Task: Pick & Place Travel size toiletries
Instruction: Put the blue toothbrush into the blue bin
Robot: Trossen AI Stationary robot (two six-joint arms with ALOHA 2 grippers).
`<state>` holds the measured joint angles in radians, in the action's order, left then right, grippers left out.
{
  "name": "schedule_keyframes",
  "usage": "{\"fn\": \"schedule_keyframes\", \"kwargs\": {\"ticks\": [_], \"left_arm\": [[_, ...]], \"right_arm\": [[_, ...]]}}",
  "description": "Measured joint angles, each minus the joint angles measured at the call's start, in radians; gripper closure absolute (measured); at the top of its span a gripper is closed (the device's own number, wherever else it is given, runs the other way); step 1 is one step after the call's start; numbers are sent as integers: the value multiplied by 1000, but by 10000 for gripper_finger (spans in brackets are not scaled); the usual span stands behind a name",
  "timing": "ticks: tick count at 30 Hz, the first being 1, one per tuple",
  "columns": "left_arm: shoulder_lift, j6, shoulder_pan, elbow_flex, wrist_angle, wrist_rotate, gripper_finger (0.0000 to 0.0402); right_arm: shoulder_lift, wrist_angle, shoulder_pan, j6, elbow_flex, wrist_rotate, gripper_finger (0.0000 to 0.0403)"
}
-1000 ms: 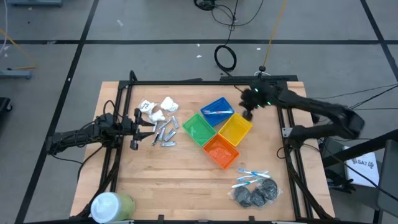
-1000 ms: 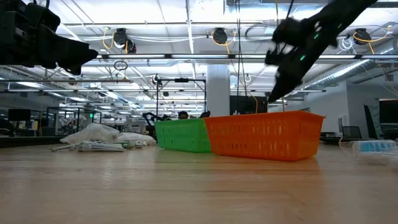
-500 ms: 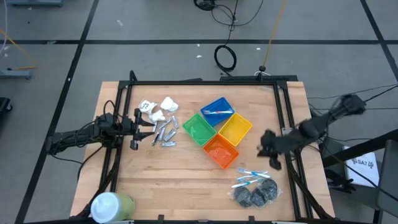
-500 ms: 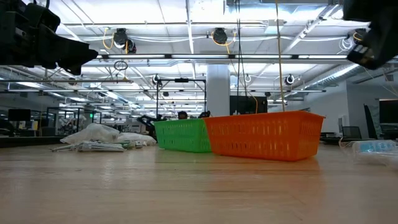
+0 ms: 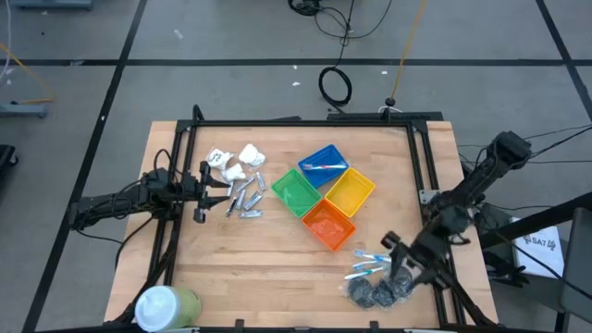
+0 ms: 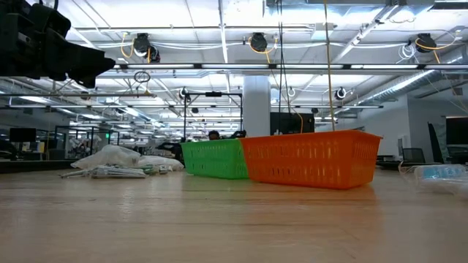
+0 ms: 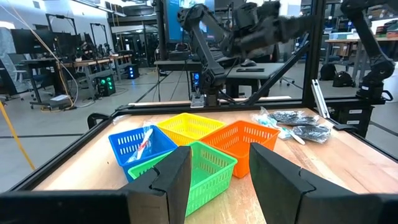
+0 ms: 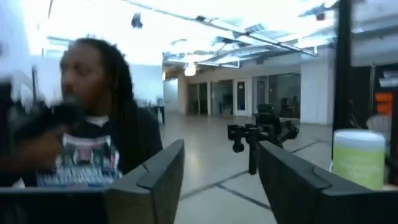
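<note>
Over the table's 5 o'clock corner, right gripper [image 5: 400, 268] hangs with fingers parted and empty, as the right wrist view shows. Dark grey wads [image 5: 377, 292] lie just beneath it toward 7 o'clock; blue-and-white sticks [image 5: 368, 261] toward 10 o'clock, long axes running 3-to-9. Left gripper [image 5: 205, 191] waits well apart, half open, beside silver pieces [image 5: 244, 198].

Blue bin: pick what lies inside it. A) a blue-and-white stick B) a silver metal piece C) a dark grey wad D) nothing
A: the blue bin holds a thin blue-and-white stick, seen in the high and left wrist views; the silver pieces and dark wads lie on the table.
</note>
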<state>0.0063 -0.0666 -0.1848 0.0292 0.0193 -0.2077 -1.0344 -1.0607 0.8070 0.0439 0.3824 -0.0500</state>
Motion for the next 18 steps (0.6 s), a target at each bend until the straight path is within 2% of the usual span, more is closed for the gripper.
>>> {"fn": "schedule_keyframes", "kwargs": {"ticks": [2,5,8,10,12,14,18], "left_arm": [[0,0,0,0,0,0,243],[0,0,0,0,0,0,243],[0,0,0,0,0,0,243],[0,0,0,0,0,0,243],[0,0,0,0,0,0,243],[0,0,0,0,0,0,243],[0,0,0,0,0,0,243]], "right_arm": [[-19,199,22,-59,94,55,197],[-34,792,45,-7,314,258,191],[-90,1402,61,231,504,455,193],[-135,1650,61,422,566,503,197],[-170,1754,58,565,574,496,203],[-205,1779,57,646,552,457,207],[-271,1737,56,681,495,388,215]]}}
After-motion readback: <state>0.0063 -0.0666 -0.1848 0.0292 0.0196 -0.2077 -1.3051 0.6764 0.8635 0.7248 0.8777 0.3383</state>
